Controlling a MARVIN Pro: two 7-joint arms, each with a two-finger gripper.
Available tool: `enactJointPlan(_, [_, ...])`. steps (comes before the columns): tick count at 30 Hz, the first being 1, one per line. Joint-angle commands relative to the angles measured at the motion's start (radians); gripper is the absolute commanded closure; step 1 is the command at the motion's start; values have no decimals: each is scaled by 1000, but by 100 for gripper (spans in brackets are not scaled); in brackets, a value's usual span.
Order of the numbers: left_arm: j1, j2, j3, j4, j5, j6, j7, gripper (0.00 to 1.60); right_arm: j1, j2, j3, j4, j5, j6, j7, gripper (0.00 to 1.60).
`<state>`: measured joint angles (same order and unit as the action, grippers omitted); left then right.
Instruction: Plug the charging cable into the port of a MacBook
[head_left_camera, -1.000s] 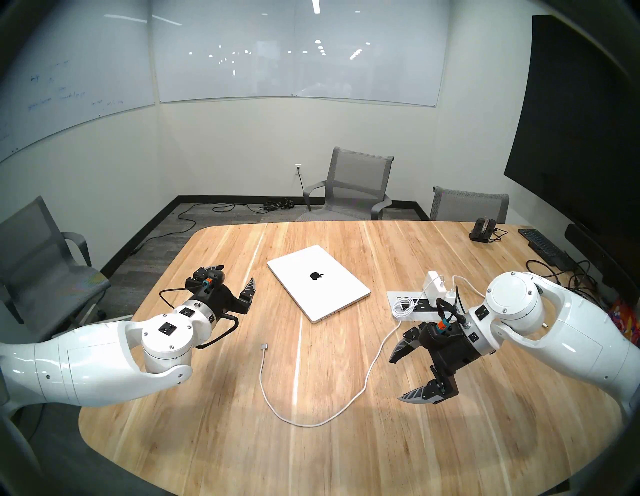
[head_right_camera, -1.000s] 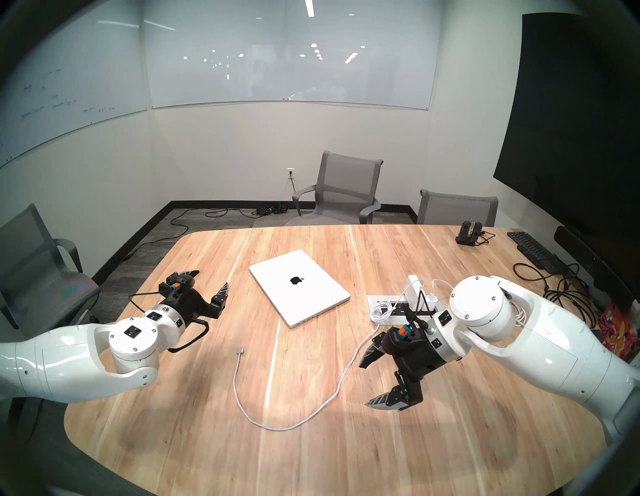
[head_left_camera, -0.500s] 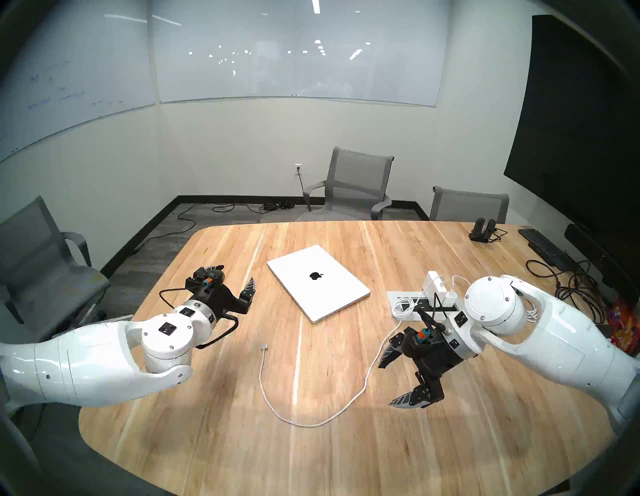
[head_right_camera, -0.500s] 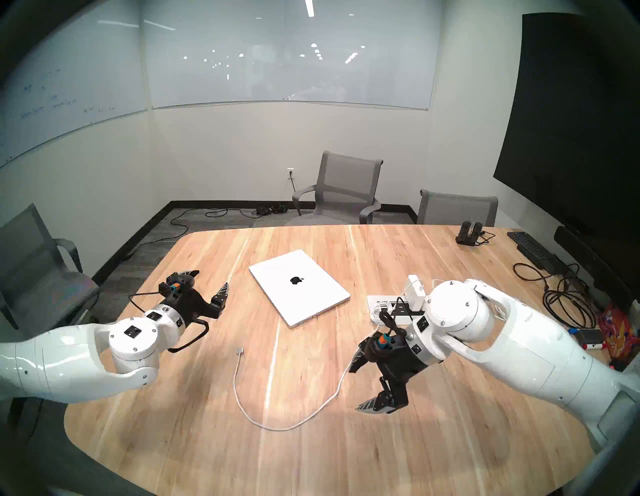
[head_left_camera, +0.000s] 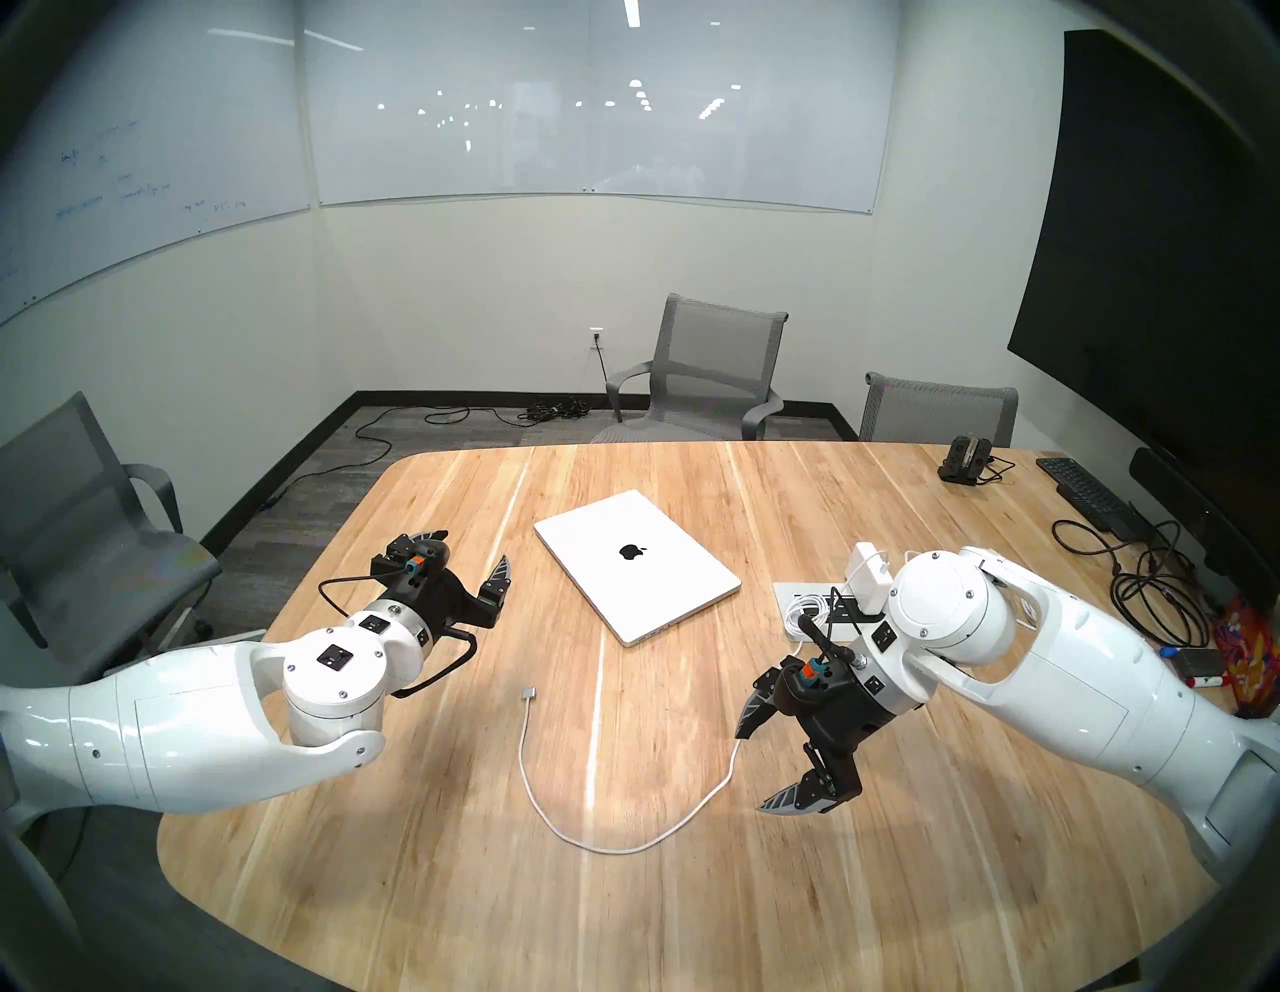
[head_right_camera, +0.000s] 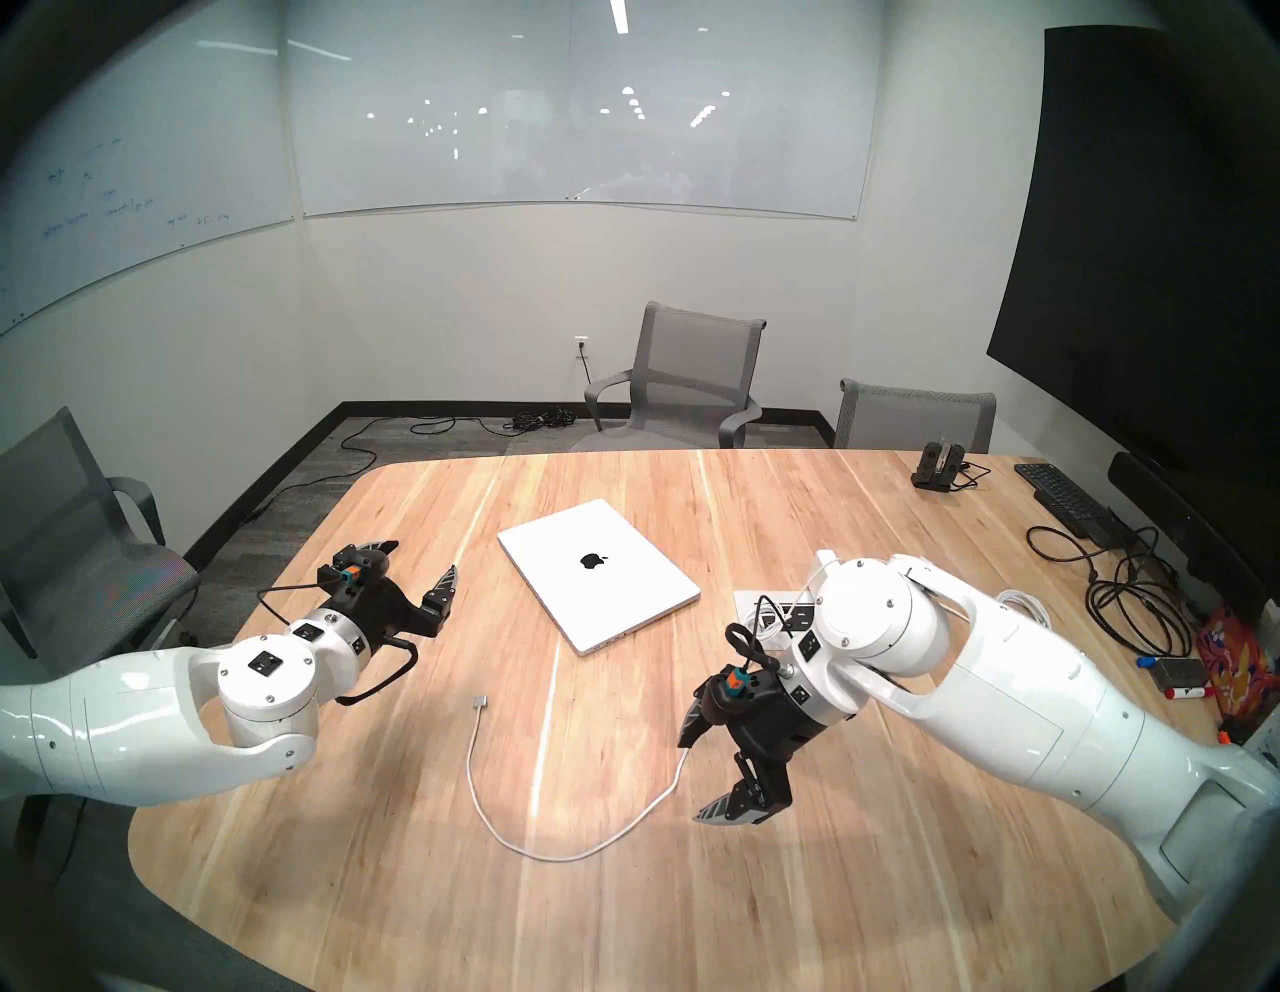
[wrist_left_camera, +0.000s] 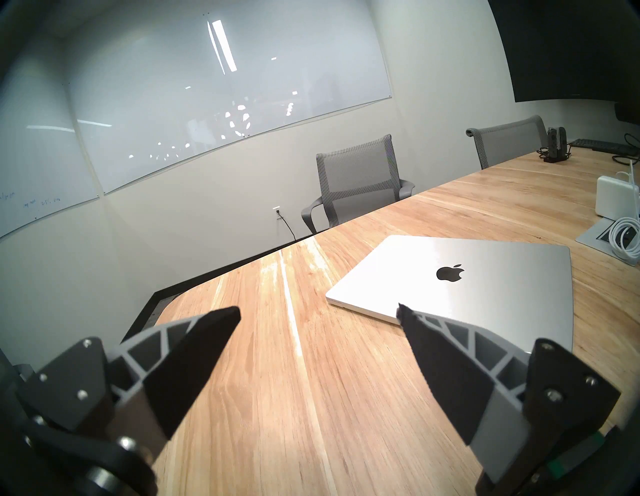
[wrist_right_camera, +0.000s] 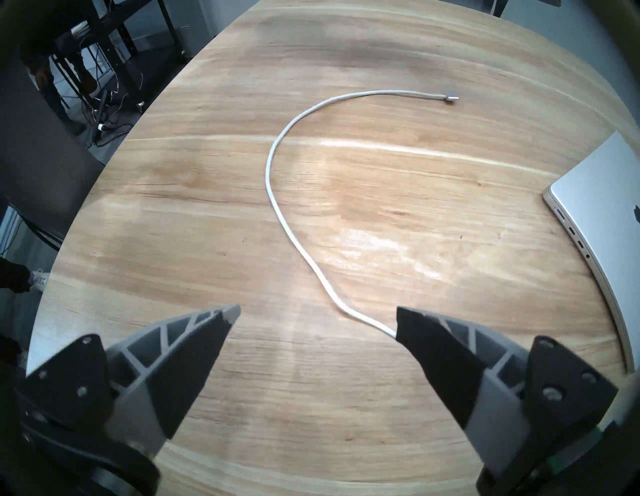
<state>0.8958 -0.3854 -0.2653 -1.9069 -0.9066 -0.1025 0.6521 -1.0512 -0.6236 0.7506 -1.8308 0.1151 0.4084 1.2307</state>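
The closed silver MacBook (head_left_camera: 665, 582) (head_right_camera: 623, 596) (wrist_left_camera: 512, 284) (wrist_right_camera: 602, 194) lies mid-table, with its ports on the near edge. The white charging cable (head_left_camera: 609, 848) (head_right_camera: 554, 857) (wrist_right_camera: 272, 194) loops over the wood. Its flat connector (head_left_camera: 530, 693) (head_right_camera: 479, 703) (wrist_right_camera: 450, 99) lies free in front of the laptop. My right gripper (head_left_camera: 755, 770) (head_right_camera: 689, 779) (wrist_right_camera: 317, 309) hangs open just above the cable's right stretch, holding nothing. The cord runs under one of its fingers. My left gripper (head_left_camera: 471, 551) (head_right_camera: 420, 562) (wrist_left_camera: 318, 310) is open and empty, left of the laptop.
Behind my right wrist, a white power adapter (head_left_camera: 869, 578) and a coiled white cable (head_left_camera: 807, 613) sit on a table outlet panel. A black keyboard (head_left_camera: 1087, 495), tangled black cables (head_left_camera: 1150, 589) and a small dock (head_left_camera: 966, 457) lie far right. Grey chairs (head_left_camera: 713, 367) ring the table.
My right arm has swung left and slightly forward, bringing its open gripper over the cable. The left arm, laptop and cable have not moved.
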Motion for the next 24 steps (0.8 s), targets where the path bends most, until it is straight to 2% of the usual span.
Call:
enactJointPlan(1, [-14,-1,-13,-2,-3,-4,-2,0,46,-34,-18,-12,-33,-9,28,0])
enactJointPlan(16, [-14,-1,-13,-2,-3,-4,-2,0,54,-58,-71,-28,-136,-5,23,0])
enactJointPlan(24, [-14,-1,-13,-2,-3,-4,-2,0,65,-83,-93,4,-176,-1,23,0])
